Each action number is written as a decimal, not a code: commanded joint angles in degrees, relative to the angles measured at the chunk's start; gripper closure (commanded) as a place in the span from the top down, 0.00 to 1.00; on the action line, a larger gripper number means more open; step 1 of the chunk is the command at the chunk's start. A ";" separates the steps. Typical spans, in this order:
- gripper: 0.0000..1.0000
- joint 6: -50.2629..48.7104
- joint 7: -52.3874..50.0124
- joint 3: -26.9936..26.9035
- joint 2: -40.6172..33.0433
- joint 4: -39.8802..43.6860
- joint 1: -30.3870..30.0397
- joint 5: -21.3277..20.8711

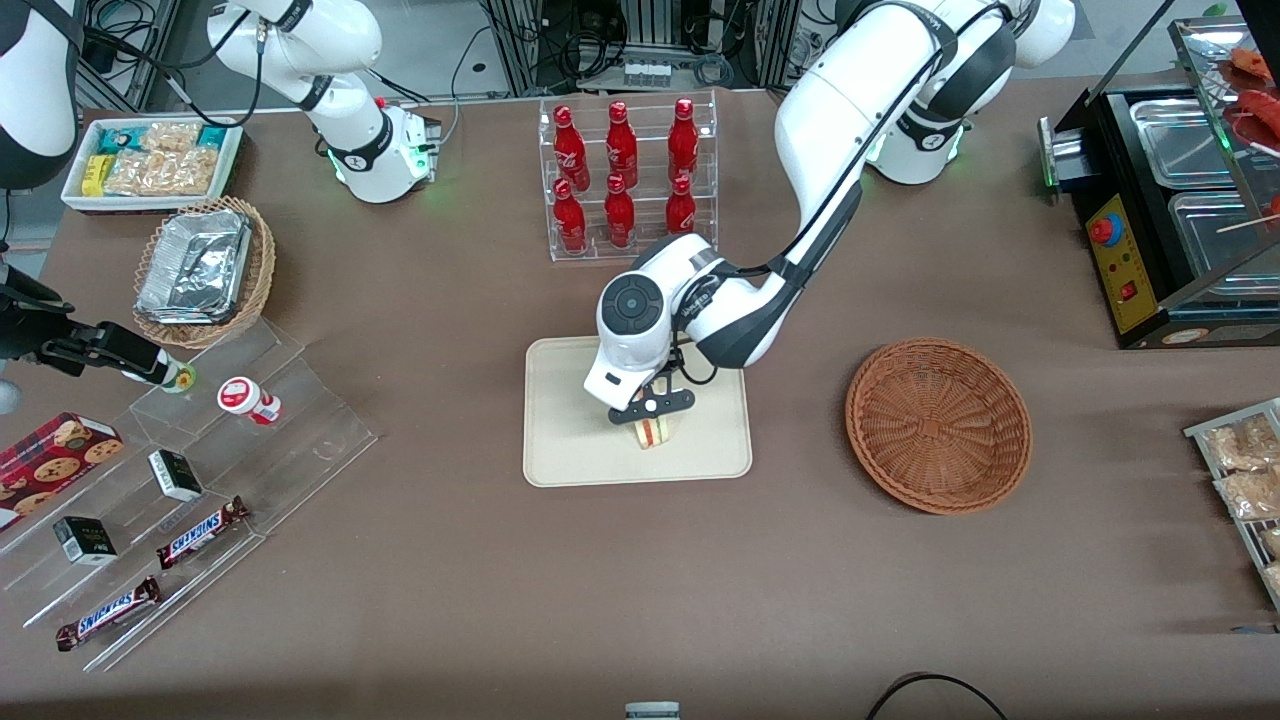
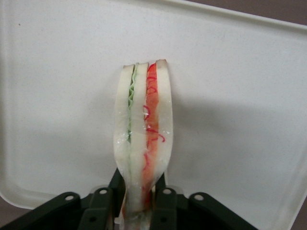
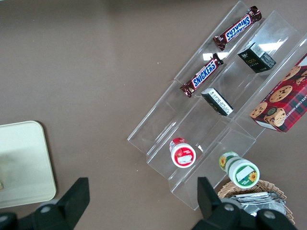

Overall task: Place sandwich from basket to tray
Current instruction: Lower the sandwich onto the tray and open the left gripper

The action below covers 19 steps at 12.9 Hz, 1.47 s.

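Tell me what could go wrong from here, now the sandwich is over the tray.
The gripper is shut on the sandwich, pinching it visibly at one end: it may deform or stick to the fingers on release. It stands on edge over the tray, so it may topple once let go.

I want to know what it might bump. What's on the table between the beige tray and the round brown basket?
Nothing: the front view shows bare brown tablecloth between tray and basket. The hand holds the sandwich over the tray.
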<state>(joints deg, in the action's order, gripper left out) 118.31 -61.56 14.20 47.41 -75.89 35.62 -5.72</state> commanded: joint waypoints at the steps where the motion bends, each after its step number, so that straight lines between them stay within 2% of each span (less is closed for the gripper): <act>1: 1.00 -1.24 -1.54 -0.57 1.02 2.59 1.12 -0.96; 4: 1.00 -2.46 -1.54 -0.57 -0.38 2.68 0.94 -0.88; 9: 1.00 -8.95 -0.31 -0.49 -7.40 2.68 0.32 -0.87; 11: 1.00 -12.21 3.36 -0.57 -9.78 2.68 -0.20 -0.35; 15: 1.00 -15.74 9.79 -0.66 -15.05 1.72 -3.97 -0.87; 17: 1.00 -21.16 10.94 -0.58 -17.17 1.45 -7.57 -0.61; 19: 1.00 -22.50 16.35 -0.49 -19.27 0.49 -11.17 -0.09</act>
<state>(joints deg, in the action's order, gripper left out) 97.09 -49.67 13.34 31.56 -72.60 27.59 -5.88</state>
